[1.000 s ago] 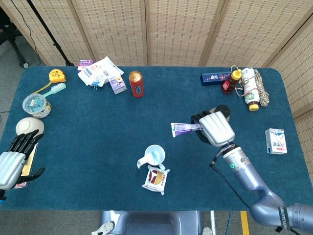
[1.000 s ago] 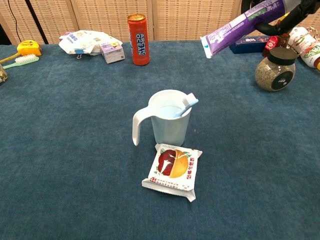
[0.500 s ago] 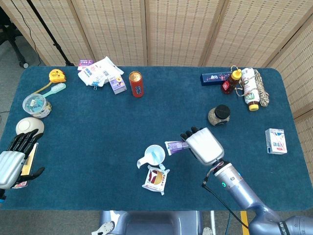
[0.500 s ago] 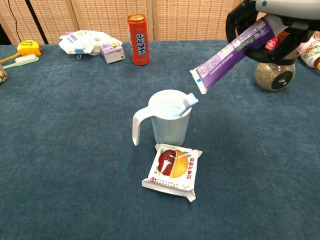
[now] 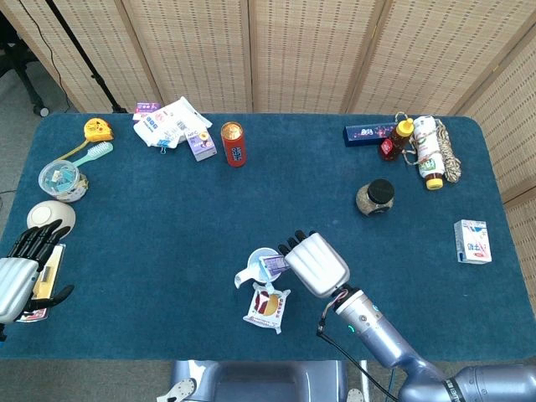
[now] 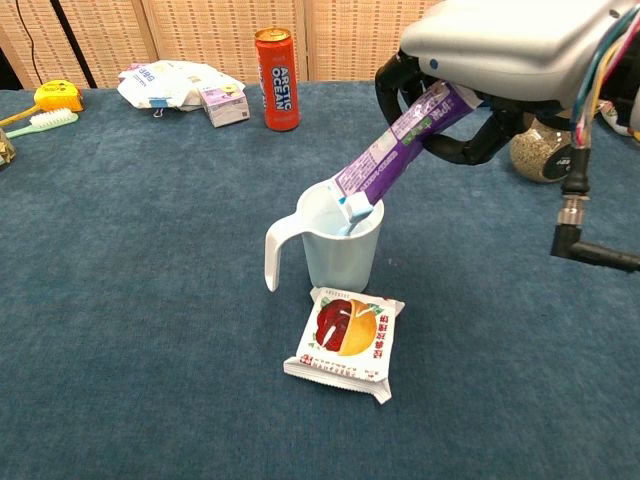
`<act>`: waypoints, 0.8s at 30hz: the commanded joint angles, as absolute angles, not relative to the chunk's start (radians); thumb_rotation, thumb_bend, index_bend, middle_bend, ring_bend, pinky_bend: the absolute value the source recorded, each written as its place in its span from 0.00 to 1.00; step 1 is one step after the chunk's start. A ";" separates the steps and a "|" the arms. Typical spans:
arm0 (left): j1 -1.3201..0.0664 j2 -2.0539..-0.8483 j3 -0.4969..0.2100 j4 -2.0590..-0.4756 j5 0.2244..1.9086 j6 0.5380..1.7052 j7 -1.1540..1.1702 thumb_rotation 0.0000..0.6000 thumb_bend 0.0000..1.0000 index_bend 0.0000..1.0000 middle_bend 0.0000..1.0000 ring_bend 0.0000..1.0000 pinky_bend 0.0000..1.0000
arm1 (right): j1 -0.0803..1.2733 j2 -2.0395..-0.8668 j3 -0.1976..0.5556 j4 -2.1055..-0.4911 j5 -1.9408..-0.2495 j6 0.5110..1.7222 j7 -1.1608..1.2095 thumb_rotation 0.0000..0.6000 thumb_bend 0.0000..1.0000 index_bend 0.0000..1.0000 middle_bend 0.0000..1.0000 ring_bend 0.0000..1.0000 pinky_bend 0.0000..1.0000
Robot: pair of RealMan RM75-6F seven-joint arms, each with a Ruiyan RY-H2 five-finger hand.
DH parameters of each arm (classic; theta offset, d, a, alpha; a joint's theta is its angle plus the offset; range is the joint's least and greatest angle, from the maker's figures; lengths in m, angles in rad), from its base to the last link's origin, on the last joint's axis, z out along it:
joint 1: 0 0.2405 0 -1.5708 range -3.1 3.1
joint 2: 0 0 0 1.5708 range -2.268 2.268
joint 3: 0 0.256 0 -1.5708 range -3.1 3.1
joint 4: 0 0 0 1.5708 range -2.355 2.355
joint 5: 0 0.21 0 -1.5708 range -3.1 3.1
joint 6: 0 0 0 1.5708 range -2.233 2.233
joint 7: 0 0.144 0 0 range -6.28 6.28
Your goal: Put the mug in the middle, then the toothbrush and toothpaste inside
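The pale blue mug (image 6: 340,250) (image 5: 259,266) stands near the table's middle front, handle to the left, with a light blue toothbrush (image 6: 356,217) leaning inside it. My right hand (image 5: 316,264) (image 6: 500,60) grips the purple toothpaste tube (image 6: 392,145) (image 5: 274,265), which slants down with its flat sealed end just inside the mug's rim. My left hand (image 5: 21,272) hovers over the table's left front edge, fingers apart, holding nothing.
A snack packet (image 6: 345,344) lies right in front of the mug. A red can (image 6: 276,64), white packets (image 6: 170,82) and a small box (image 5: 201,146) sit at the back. A jar (image 5: 374,197), bottles (image 5: 429,149) and a carton (image 5: 473,241) stand to the right; a bowl (image 5: 50,216) at left.
My right hand has carried the toothpaste tube left and down from beside the jar to the mug, and its tip now dips into the mug. The left hand stays put.
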State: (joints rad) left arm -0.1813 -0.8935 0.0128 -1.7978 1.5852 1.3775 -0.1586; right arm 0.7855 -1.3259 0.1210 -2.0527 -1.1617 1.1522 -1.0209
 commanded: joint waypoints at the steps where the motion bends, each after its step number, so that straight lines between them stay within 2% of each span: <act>1: -0.180 -0.892 0.014 -1.796 1.588 1.379 -0.164 1.00 0.22 0.00 0.00 0.00 0.00 | 0.811 -1.362 0.128 -2.032 -1.125 1.158 -1.075 1.00 0.64 0.59 0.54 0.45 0.70; 17: -0.187 -0.886 0.016 -1.795 1.588 1.364 -0.178 1.00 0.22 0.00 0.00 0.00 0.00 | 0.849 -1.426 0.079 -1.994 -1.140 1.193 -1.251 1.00 0.64 0.60 0.54 0.45 0.70; 24: -0.186 -0.883 0.018 -1.793 1.593 1.366 -0.189 1.00 0.22 0.00 0.00 0.00 0.00 | 0.884 -1.496 0.067 -1.937 -1.092 1.192 -1.382 1.00 0.64 0.60 0.54 0.45 0.70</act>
State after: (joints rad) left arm -0.1862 -0.8833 0.0177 -1.7940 1.5927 1.3655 -0.1878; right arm 0.8717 -1.4748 0.0704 -1.9551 -1.1108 1.1907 -1.3558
